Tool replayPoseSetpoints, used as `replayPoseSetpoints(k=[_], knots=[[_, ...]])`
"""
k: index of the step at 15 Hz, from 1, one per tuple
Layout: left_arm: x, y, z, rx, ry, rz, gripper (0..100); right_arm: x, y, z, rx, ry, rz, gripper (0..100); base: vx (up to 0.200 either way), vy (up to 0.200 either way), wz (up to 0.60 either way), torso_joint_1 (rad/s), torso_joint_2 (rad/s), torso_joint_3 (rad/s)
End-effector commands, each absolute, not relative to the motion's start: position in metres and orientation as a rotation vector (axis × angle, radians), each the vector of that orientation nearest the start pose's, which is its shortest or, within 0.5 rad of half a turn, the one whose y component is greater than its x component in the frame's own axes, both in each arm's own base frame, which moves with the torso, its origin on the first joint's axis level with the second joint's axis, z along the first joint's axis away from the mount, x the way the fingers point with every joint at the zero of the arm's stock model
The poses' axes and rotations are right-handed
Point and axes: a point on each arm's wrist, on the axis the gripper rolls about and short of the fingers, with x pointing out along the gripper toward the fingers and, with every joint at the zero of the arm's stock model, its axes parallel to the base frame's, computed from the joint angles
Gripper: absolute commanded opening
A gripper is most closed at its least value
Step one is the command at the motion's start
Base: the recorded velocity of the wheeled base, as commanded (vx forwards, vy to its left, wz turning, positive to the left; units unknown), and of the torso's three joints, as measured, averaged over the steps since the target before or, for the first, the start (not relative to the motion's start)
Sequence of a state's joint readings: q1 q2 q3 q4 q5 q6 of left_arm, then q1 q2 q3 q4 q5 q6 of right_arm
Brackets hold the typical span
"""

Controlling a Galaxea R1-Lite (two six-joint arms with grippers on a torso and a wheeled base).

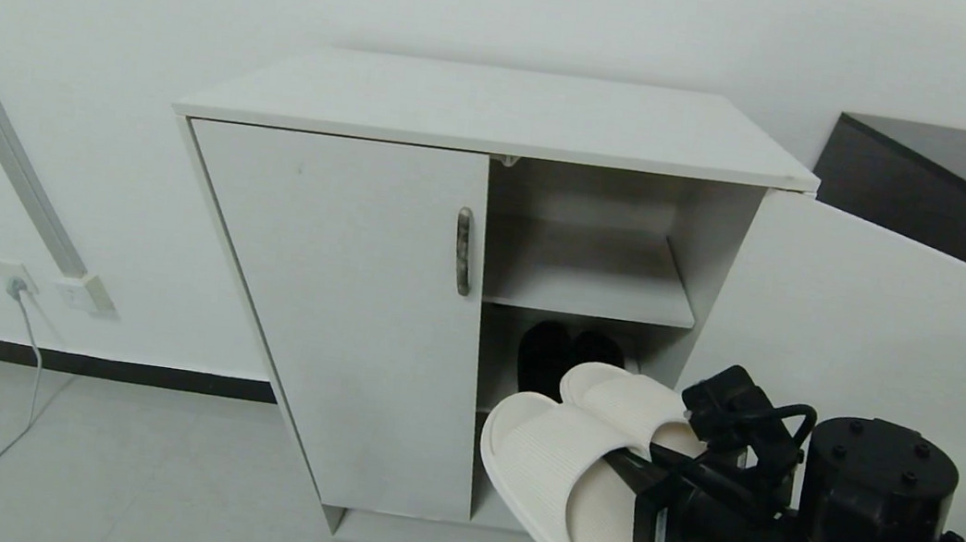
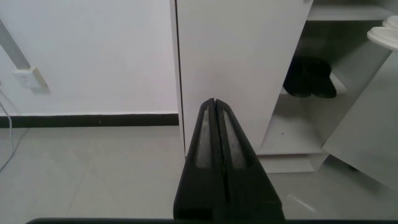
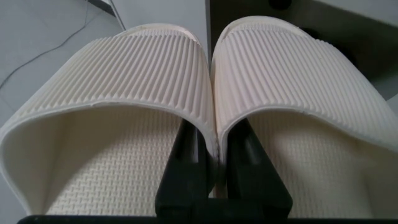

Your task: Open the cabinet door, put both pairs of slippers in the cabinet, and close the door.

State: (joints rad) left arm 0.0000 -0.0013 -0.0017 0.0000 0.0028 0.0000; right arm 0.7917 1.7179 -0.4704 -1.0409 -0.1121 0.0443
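Your right fingers (image 3: 186,162) grip the white slippers (image 1: 552,453) | your left fingers (image 2: 202,143) are closed, empty | black slippers (image 1: 565,356) sit inside the open cabinet (image 1: 329,307).

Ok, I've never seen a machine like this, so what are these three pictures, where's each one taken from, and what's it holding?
This is a two-armed robot on wheels. The large picture comes from a camera on its head, looking down at a white cabinet whose right door stands open and whose left door is shut. A pair of black slippers sits on a shelf inside. The other two pictures come from cameras on its wrists. The right gripper pinches a pair of cream slippers by their inner sides, in front of the opening. The left gripper is shut on nothing, pointing toward the closed door.
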Motion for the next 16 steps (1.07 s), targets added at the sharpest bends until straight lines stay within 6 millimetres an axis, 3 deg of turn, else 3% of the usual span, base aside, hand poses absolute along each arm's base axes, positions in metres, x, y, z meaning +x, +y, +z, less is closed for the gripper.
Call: replayPoseSetpoints(k=[1,9,16], knots=[[-0.0229,0.0001,0.0759,0.0,-0.002,0.003,0,0.1922,0.1915,0.1335,-0.05,0.206,0.674,0,0.0,0.0,0.0,-0.115,0.45,0.344],[-0.0229,0.0001,0.0759,0.0,-0.002,0.003,0,0.192,0.1914,0.1331,-0.051,0.208,0.674,0,0.0,0.0,0.0,-0.052,0.42,0.364],[-0.0229,0.0001,0.0759,0.0,-0.002,0.003,0,0.1932,0.1921,0.1302,-0.088,0.206,0.663,0,0.0,0.0,0.0,0.001,0.03,0.034]])
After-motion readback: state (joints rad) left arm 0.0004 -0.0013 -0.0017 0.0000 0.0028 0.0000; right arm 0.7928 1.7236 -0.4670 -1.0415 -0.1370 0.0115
